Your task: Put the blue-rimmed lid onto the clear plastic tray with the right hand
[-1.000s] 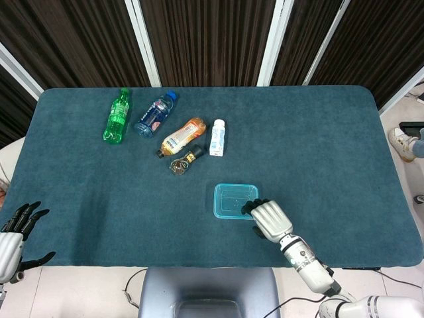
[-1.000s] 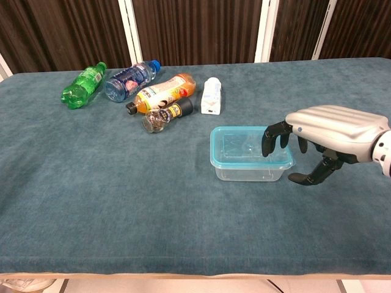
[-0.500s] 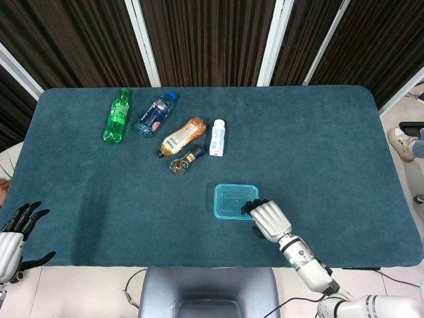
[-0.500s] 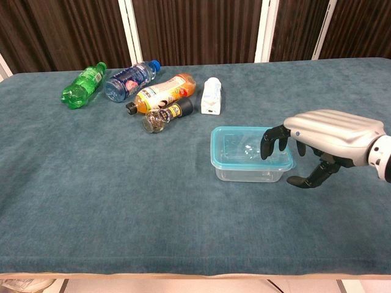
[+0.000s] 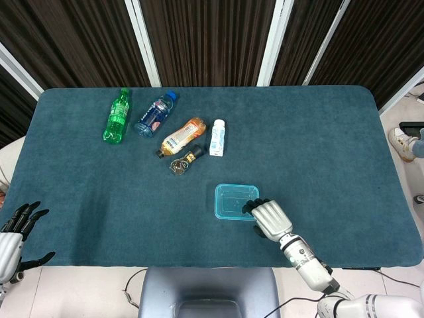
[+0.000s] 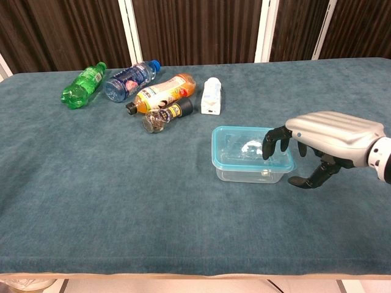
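Blue-rimmed lid (image 6: 244,148) sat on clear plastic tray (image 6: 250,173); right hand (image 6: 327,137) at its 3 o'clock, fingers (image 6: 273,139) curled over lid's edge, holding nothing; left hand (image 5: 12,240) spread off counter (image 5: 99,199).

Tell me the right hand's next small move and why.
Probably lift the right hand straight up and clear. The blue-rimmed lid already sits on the clear plastic tray, apparently level, with the fingertips curled over its right edge, so releasing seems all that remains.

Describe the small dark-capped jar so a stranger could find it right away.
On the teal table, a row of bottles lies at the far left. The jar lies just in front of the orange bottle. It is the shortest, with a black cap and clear glass.
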Robot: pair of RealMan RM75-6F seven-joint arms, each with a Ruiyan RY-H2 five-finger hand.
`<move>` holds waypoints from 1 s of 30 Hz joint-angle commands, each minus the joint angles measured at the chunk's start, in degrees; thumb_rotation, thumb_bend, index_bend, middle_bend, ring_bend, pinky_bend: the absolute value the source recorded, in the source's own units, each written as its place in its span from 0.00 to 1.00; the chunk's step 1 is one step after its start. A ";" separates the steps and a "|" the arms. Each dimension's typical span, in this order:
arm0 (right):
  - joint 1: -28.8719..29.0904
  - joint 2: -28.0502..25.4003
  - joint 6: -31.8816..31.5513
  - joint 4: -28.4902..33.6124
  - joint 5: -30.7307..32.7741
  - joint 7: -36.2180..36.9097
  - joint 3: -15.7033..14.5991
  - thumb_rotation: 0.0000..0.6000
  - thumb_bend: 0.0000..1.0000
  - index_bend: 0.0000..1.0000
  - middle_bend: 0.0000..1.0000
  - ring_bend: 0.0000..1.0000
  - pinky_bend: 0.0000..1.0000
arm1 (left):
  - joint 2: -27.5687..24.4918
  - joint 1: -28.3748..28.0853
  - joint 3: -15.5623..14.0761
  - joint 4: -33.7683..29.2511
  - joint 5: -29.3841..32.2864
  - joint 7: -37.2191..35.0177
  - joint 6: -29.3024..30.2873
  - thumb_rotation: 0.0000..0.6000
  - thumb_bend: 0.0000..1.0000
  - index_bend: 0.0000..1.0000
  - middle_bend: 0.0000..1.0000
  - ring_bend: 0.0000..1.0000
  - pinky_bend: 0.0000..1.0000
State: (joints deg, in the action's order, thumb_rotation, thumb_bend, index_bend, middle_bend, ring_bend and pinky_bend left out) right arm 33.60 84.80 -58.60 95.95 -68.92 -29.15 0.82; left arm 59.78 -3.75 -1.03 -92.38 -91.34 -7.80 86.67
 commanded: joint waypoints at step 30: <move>-3.76 -5.62 -8.86 6.73 -7.17 0.12 -0.12 1.00 0.45 0.40 0.34 0.24 0.43 | -0.12 -0.20 0.21 -0.06 0.38 -0.24 -0.39 1.00 0.44 0.19 0.07 0.04 0.25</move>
State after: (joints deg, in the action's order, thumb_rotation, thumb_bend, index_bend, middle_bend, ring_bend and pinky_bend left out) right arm 31.46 81.53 -64.50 100.05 -73.69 -28.13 1.27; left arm 59.66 -3.94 -0.81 -92.44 -90.95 -8.03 86.29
